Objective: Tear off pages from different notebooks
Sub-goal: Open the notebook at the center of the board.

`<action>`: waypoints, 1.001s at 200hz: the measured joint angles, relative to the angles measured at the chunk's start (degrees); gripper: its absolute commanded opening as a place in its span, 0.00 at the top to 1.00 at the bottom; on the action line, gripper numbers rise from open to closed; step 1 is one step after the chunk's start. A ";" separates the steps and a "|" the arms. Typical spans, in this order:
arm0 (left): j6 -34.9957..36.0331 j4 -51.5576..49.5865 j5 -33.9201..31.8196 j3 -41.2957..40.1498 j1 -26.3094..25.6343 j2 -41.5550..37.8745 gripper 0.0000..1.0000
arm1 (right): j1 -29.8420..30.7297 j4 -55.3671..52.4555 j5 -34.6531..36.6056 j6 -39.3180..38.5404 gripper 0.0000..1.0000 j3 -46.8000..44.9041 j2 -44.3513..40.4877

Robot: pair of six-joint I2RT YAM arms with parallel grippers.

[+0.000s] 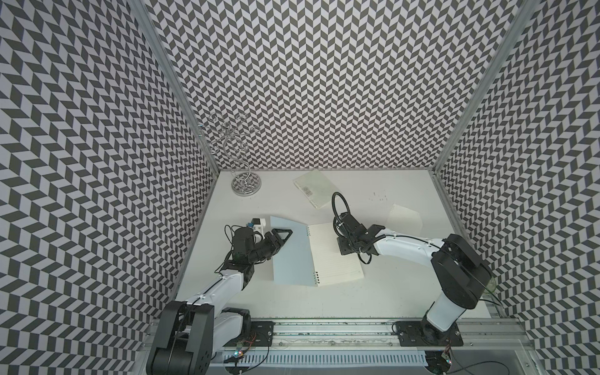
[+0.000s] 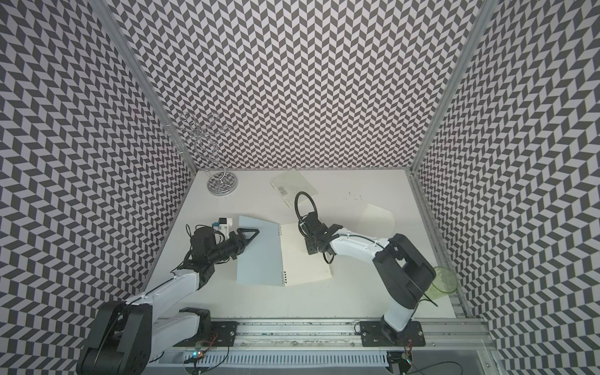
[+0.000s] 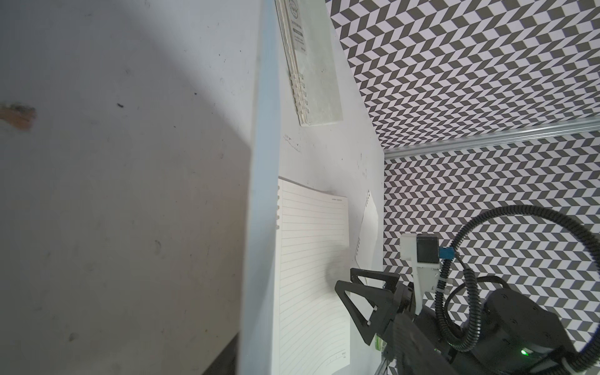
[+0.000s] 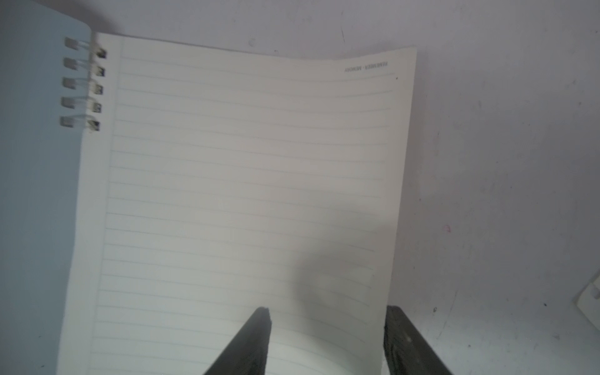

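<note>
Big notebook point(image 1: 331, 263) lies open mid-frame in both top views with its blue cover point(image 1: 292, 259) flopped left, the small notebook point(image 1: 313, 188) sits closed above it, and a loose page point(image 1: 406, 220) is off right. Right gripper point(image 4: 328, 310) has its jaws spread across the top page point(image 4: 243, 162)'s outer edge, pinching nothing. Left gripper point(image 1: 282, 238) is at the cover's upper left edge, honestly can't tell if it's gripping.

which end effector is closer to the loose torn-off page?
Right. The right end effector hovers at the outer edge of the lined page, the side facing the loose page. The left end effector is over the blue cover, beyond the rings.
</note>
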 measured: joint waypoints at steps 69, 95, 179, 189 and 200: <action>1.62 0.15 0.33 0.00 0.83 2.84 0.33 | -1.18 14.08 -17.14 1.09 0.45 -10.21 -10.88; 2.27 0.13 0.39 0.00 1.11 4.39 0.33 | -3.69 21.16 -25.31 2.40 0.45 -13.16 -12.26; 10.49 -14.45 -3.65 4.81 3.63 3.69 0.01 | -16.22 30.38 -40.24 2.23 0.43 -21.46 -11.08; 11.43 -16.68 -5.11 5.97 3.76 2.29 0.01 | -16.31 31.19 -41.46 2.03 0.43 -21.94 -10.54; 12.13 -18.75 -6.78 7.06 3.96 0.61 0.01 | -16.35 32.06 -42.51 1.88 0.44 -22.34 -9.94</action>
